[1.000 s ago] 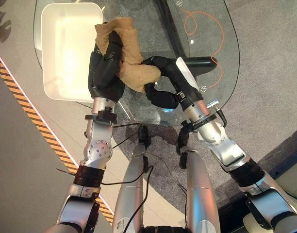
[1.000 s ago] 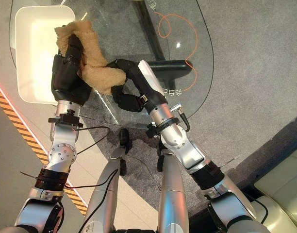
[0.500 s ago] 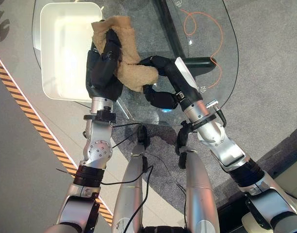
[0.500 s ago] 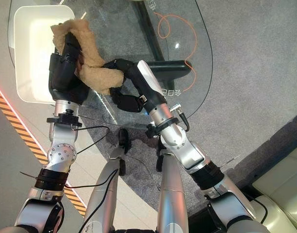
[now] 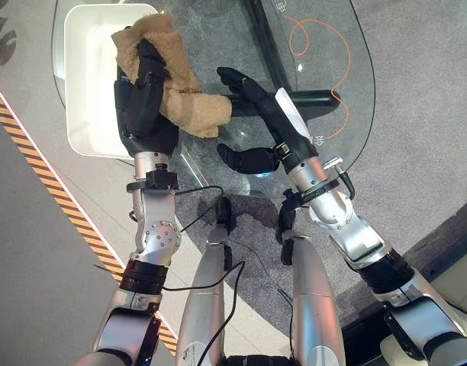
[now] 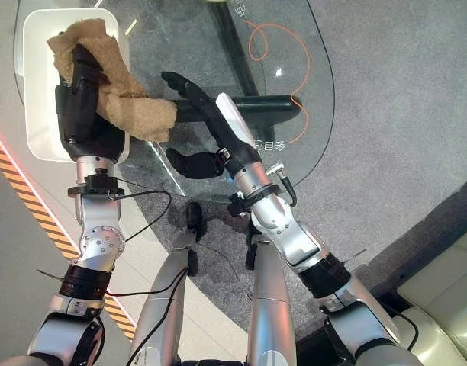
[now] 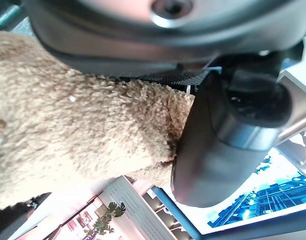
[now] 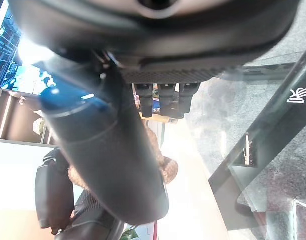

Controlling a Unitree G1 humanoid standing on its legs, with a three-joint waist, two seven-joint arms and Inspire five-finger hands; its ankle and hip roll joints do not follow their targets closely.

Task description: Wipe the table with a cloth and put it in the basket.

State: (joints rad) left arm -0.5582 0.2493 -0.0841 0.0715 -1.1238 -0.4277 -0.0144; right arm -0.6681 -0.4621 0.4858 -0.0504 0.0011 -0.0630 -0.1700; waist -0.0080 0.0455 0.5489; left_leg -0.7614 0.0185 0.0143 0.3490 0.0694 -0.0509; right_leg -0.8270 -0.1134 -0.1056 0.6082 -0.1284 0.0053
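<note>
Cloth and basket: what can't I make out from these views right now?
- Basket floor, eye views: the cloth and left hand cover part of it.
- Left hand's fingertips: buried in cloth folds.
- Basket's far rim: visible just inside the top edge of the left eye view.
- Right hand: open, off the cloth.

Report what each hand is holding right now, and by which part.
The left hand grips the tan cloth at its upper end, fingers curled round it above the white basket. The right hand is open, holding nothing.
</note>
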